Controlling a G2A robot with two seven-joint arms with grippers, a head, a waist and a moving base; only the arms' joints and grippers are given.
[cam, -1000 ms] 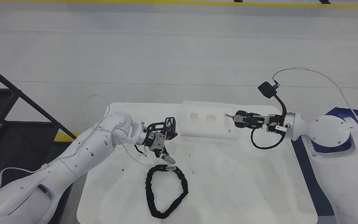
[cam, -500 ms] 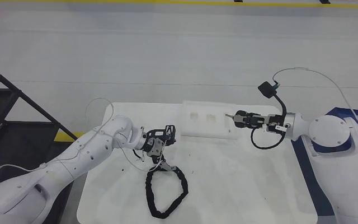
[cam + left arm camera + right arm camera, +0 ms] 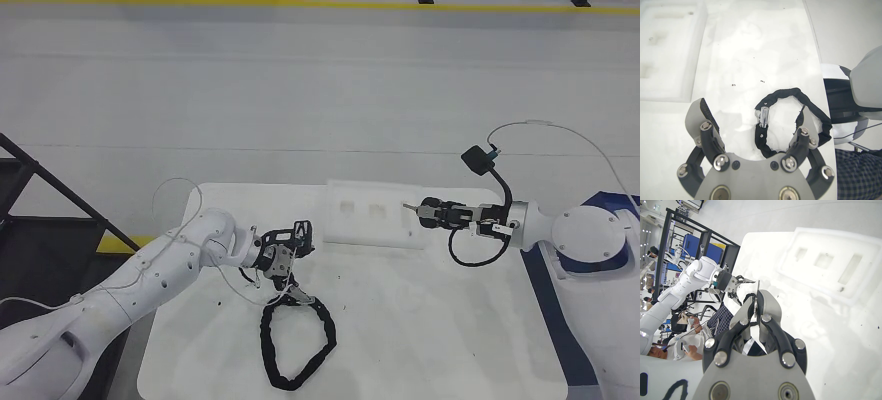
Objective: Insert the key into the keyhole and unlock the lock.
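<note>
The left gripper (image 3: 753, 108) is wide open and holds nothing. Between its two fingers (image 3: 705, 111), touching neither one, lies the shiny metal lock (image 3: 764, 117). It is flat on the white table (image 3: 430, 330), and the end far from the gripper's wrist has a small dark slot. The lock joins the two ends of a black chain (image 3: 815, 117) that curls in a loop past one finger. I cannot tell if that finger touches the chain. A white foam block (image 3: 370, 212) with cut-out pockets sits off to the side, beyond the other finger, between the two grippers. The right gripper (image 3: 755, 296) is squeezed tight on the key (image 3: 755, 305). The thin key blade sticks out past its fingertips, toward the left gripper, well apart from the lock.
</note>
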